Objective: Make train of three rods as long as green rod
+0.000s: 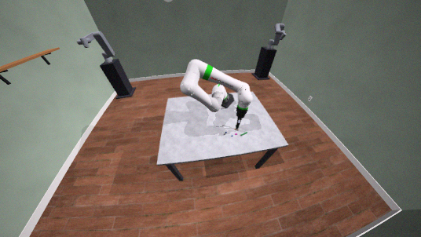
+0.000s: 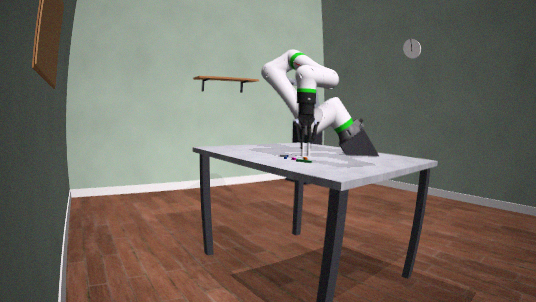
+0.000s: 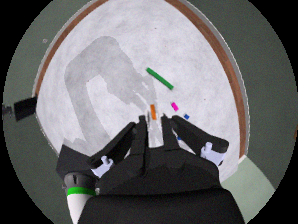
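The gripper (image 1: 237,128) (image 2: 305,155) (image 3: 154,118) points down with its fingers a narrow way apart. It is open, low over the table, its tips on either side of the orange rod (image 3: 153,112), with a gap showing beside the rod. The green rod (image 1: 243,134) (image 2: 304,161) (image 3: 160,79) lies apart from it, at a slant. The magenta rod (image 1: 236,134) (image 2: 294,158) (image 3: 174,106) and a small blue rod (image 1: 232,136) (image 3: 186,116) lie close to each other but apart. Another blue piece (image 3: 179,138) is partly hidden by the right finger.
The rods lie on the pale table (image 1: 177,149) (image 2: 345,179). Small dark pieces (image 1: 225,133) lie left of the blue rod in the top view, too small to tell apart. The arm's dark base (image 1: 227,101) (image 2: 359,141) stands at the back of the table.
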`<state>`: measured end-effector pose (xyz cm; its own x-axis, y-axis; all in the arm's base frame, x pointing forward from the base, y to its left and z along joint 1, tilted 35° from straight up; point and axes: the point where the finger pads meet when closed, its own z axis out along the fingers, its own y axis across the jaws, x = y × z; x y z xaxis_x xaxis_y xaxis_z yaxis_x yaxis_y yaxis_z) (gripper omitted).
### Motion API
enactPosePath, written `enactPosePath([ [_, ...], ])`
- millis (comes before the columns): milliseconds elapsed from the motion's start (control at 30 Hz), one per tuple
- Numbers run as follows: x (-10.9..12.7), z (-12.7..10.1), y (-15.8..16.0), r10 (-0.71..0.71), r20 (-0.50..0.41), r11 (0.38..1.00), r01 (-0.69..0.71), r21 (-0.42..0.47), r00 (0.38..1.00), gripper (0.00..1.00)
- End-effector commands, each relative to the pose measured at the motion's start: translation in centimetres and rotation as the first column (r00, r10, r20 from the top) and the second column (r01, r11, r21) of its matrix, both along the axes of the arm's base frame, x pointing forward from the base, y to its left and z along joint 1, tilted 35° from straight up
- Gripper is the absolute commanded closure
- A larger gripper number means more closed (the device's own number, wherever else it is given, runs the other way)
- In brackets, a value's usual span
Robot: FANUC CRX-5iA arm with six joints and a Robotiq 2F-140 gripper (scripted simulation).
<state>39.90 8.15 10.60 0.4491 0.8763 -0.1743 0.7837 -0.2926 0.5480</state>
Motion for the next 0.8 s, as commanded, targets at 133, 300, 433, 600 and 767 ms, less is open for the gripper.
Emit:
enactPosePath([
  [133,0.2,-0.4,-0.2,0.0,0.0,1.0,0.0,0.0,1.0,0.85],
  [300,0.4,-0.8,-0.4,0.0,0.0,1.0,0.0,0.0,1.0,0.85],
  [433,0.6,-1.1,-0.5,0.0,0.0,1.0,0.0,0.0,1.0,0.85],
  [600,0.6,-1.2,-0.5,0.0,0.0,1.0,0.0,0.0,1.0,0.85],
  [767,0.6,-1.2,-0.5,0.0,0.0,1.0,0.0,0.0,1.0,0.85],
])
